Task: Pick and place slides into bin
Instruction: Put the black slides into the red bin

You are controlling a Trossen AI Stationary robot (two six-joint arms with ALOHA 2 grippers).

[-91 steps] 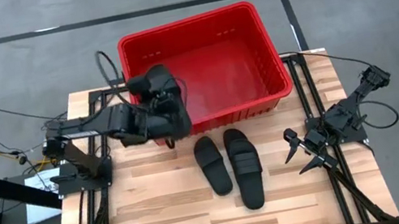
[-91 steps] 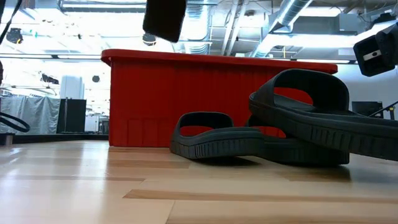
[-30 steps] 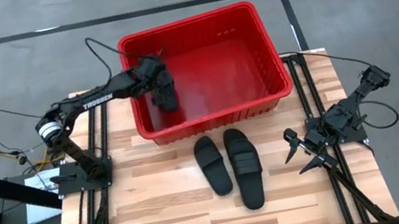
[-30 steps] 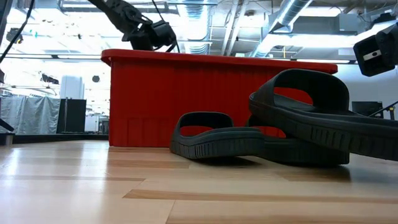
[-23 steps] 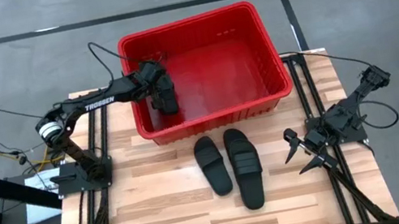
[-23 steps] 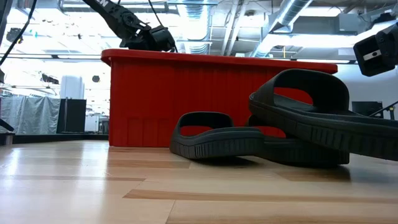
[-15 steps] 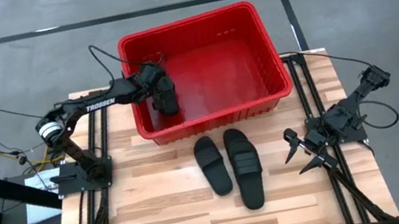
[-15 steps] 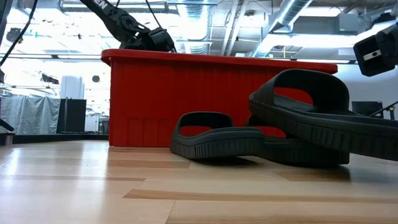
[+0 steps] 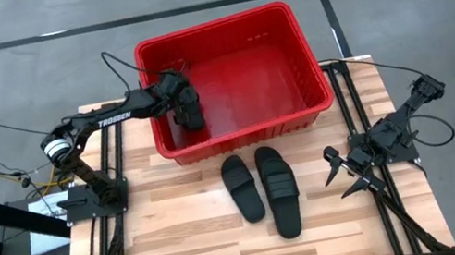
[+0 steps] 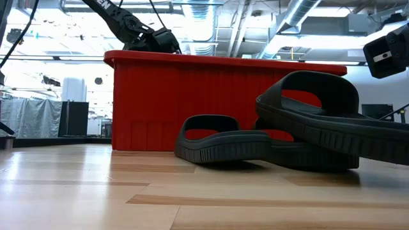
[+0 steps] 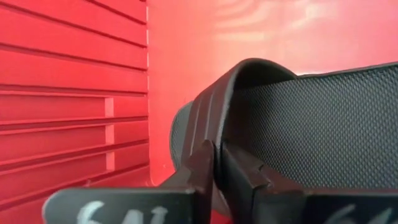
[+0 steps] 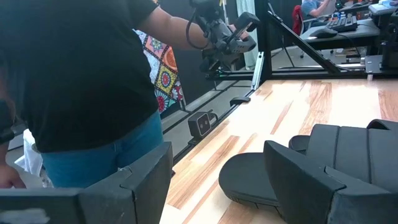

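The red bin [image 9: 284, 24] stands at the table's far edge. My left gripper [image 9: 188, 113] reaches down inside it near its left wall, shut on a black slide [image 11: 323, 124]; in the low view only the arm's wrist [image 10: 153, 39] shows above the rim. Two more black slides [image 9: 242, 188] [image 9: 280, 189] lie side by side, soles down, on the table in front of the bin. A fourth slide does not show. My right gripper [image 9: 342, 178] is open and empty at the table's right edge. My left gripper pinches the slide's ribbed strap at its edge [image 11: 208, 134], one finger outside the strap and one on the footbed side under it. The fingers come from above, slanting down into the bin. Whether the slide rests on the bin's floor, I cannot tell.
The bin's ribbed left wall [image 11: 68, 93] stands close beside the held slide. A person in a black shirt [image 12: 74, 68] stands beyond the table's near edge. Bare wood lies on the table's near left part [image 9: 154, 244].
My left gripper has gone well down into the bin with the slide, staying shut; in the low view it has sunk behind the rim. The two slides on the table and my right gripper have kept still.
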